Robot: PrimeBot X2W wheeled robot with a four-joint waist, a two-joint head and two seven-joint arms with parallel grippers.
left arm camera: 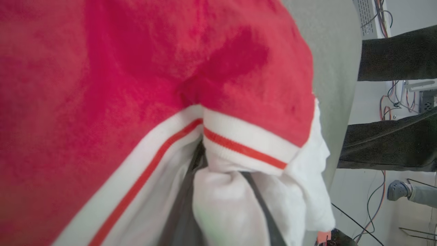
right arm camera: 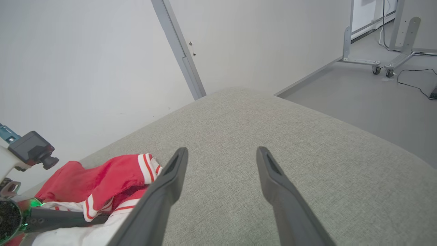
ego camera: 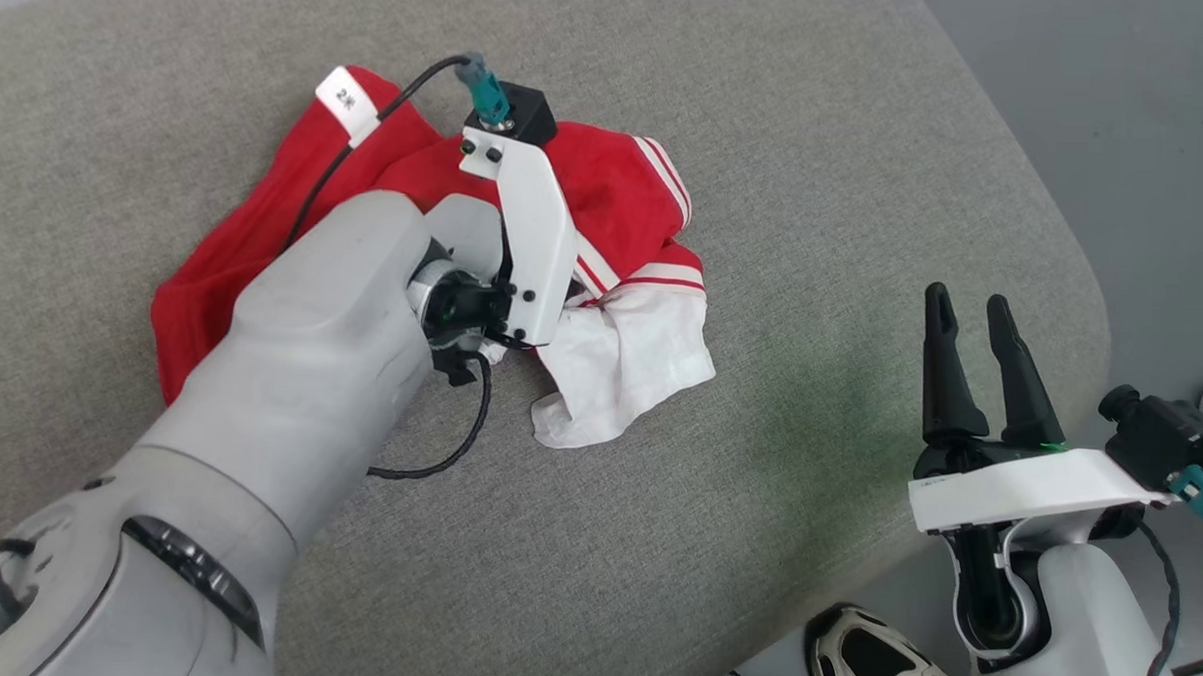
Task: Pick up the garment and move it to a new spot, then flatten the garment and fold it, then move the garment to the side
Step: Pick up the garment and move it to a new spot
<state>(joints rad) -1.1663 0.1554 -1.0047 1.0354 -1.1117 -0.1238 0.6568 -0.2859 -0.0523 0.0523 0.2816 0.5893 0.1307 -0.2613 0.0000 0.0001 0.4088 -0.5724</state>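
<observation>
The garment point(ego camera: 622, 184) lies crumpled on the grey cushion point(ego camera: 716, 502), red body to the left, striped trim and a white sleeve point(ego camera: 630, 369) to the right. My left gripper point(ego camera: 585, 302) reaches into it from the left, mostly hidden under its white wrist bracket. In the left wrist view the two dark fingers point(left arm camera: 182, 208) close together under the striped trim of the garment point(left arm camera: 136, 68), with white cloth bunched between them. My right gripper point(ego camera: 968, 301) hovers open at the cushion's right edge, well clear of the garment point(right arm camera: 102, 177); nothing sits between the fingers of the right gripper point(right arm camera: 222, 150).
The cushion's rounded right edge point(ego camera: 1085, 255) drops to grey floor. A shoe point(ego camera: 880, 668) rests on the floor by the front edge. A person's dark-trousered legs point(left arm camera: 392, 54) stand beyond the cushion. Bare grey cushion surface point(right arm camera: 273, 119) stretches ahead of the right gripper.
</observation>
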